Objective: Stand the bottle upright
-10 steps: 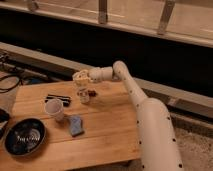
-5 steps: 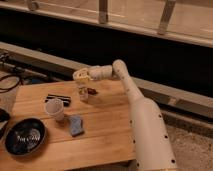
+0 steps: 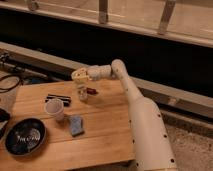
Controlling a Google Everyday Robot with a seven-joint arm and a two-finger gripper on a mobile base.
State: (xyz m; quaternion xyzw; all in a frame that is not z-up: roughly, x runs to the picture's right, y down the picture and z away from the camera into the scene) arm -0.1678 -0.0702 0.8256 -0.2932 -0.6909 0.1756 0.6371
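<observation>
The bottle [image 3: 82,93] is small, slim and pale. It stands about upright on the wooden table [image 3: 105,130], near the far edge. My gripper [image 3: 80,76] is directly above the bottle's top, very close to it. I cannot tell whether it touches the bottle. My white arm [image 3: 142,120] reaches in from the lower right.
A tiny dark red-brown object [image 3: 91,91] lies just right of the bottle. A white paper cup [image 3: 54,107] stands to the left and nearer, with a dark flat bar [image 3: 57,98] behind it. A blue pad [image 3: 76,125] and a black bowl [image 3: 25,137] are nearer. Cables [image 3: 7,82] lie at the far left.
The lower part of the arm has shifted slightly left. The gripper stays above the bottle, and the bottle has also shifted slightly left.
</observation>
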